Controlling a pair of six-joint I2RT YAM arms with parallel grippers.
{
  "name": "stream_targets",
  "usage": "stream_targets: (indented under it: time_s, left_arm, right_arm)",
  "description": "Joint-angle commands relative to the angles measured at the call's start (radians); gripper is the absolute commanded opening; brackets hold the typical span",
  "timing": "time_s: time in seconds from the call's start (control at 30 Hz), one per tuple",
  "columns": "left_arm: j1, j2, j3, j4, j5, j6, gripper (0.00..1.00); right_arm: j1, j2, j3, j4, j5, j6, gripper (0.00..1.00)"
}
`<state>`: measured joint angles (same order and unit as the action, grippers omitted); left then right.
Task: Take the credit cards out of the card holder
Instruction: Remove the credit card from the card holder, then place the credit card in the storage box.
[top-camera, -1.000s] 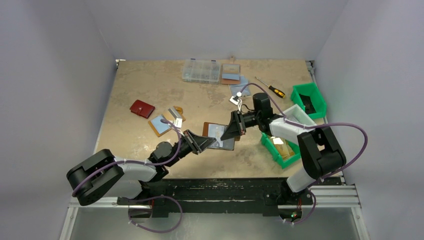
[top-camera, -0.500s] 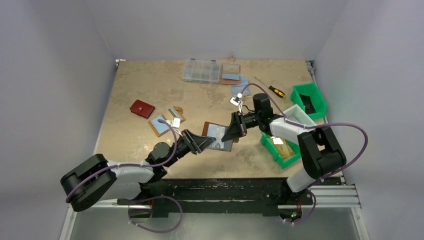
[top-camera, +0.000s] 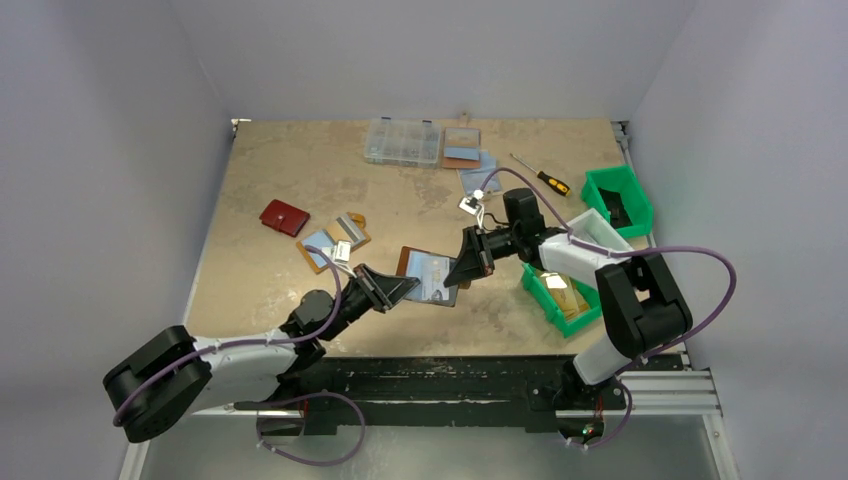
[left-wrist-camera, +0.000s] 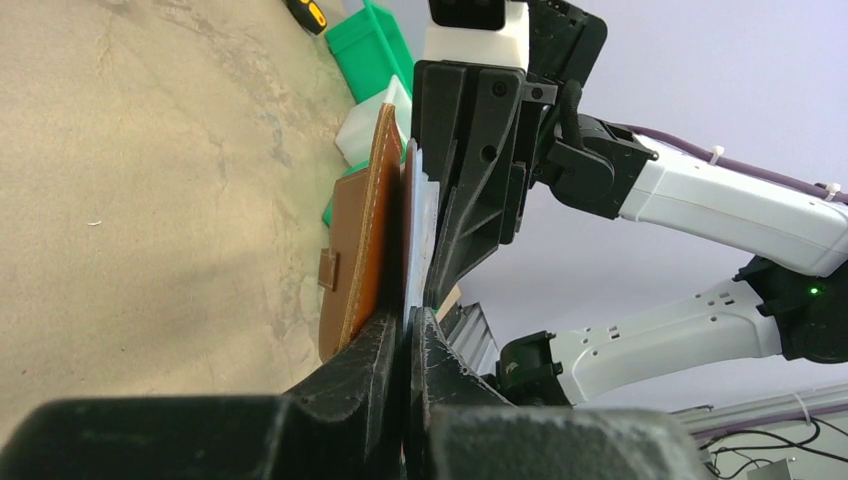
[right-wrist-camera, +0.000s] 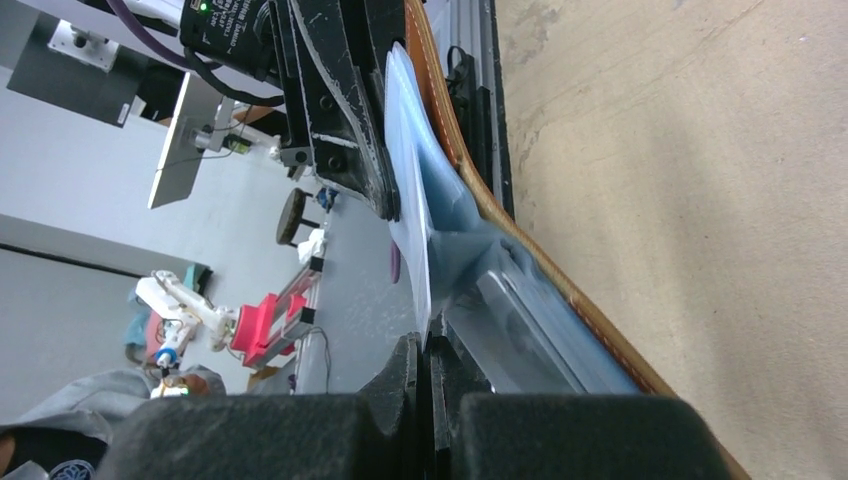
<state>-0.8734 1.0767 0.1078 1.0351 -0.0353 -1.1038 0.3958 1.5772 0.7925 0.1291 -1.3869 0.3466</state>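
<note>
The brown leather card holder (top-camera: 414, 262) lies open at the table's middle, held between both grippers, its pale bluish sleeves (top-camera: 436, 278) facing up. My left gripper (top-camera: 405, 288) is shut on the holder's near-left edge. In the left wrist view its fingertips (left-wrist-camera: 408, 325) pinch a thin pale sheet beside the leather cover (left-wrist-camera: 360, 240). My right gripper (top-camera: 463, 271) is shut on a sleeve at the right edge. In the right wrist view it (right-wrist-camera: 425, 348) pinches the bluish sleeve (right-wrist-camera: 415, 200). A greyish card (right-wrist-camera: 530, 335) shows inside a sleeve. No gold card is in view in the holder.
A dark red wallet (top-camera: 284, 217) and a brown holder with a blue card (top-camera: 320, 248) lie at the left. A clear parts box (top-camera: 402, 142), another holder (top-camera: 461, 147) and a screwdriver (top-camera: 540, 175) lie at the back. Green bins (top-camera: 617, 200) (top-camera: 560, 298) stand at the right.
My left arm has drawn back toward the near left, and the holder has shifted a little left with it. The right gripper has barely moved.
</note>
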Motion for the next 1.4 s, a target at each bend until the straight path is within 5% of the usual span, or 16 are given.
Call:
stream_targets:
  time_s: [0.0,0.17,0.53,0.67,0.97,1.37]
  left_arm:
    - [0.008,-0.066,-0.029,0.024,-0.046,0.012,0.00]
    - [0.025,-0.136,-0.059,-0.024,-0.069,0.009,0.00]
    - [0.089,-0.145,-0.128,-0.174,-0.011,-0.023,0.00]
    - [0.128,-0.092,-0.157,-0.176,0.041,-0.047,0.00]
    - [0.157,-0.119,0.022,-0.717,0.016,0.066,0.00]
    - [0.157,-0.280,0.235,-1.157,-0.129,0.205,0.64]
  right_arm:
    - [-0.012,0.005,0.052,-0.068,0.004,-0.089,0.00]
    - [-0.017,0.015,0.076,-0.174,0.031,-0.174,0.00]
    - [-0.023,-0.019,0.305,-0.816,0.386,-0.859,0.00]
    - [-0.060,-0.074,0.325,-0.899,0.483,-0.974,0.00]
    - [-0.283,-0.201,0.432,-1.141,0.570,-1.160,0.00]
    - [-0.572,-0.315,0.561,-1.421,0.868,-1.394,0.00]
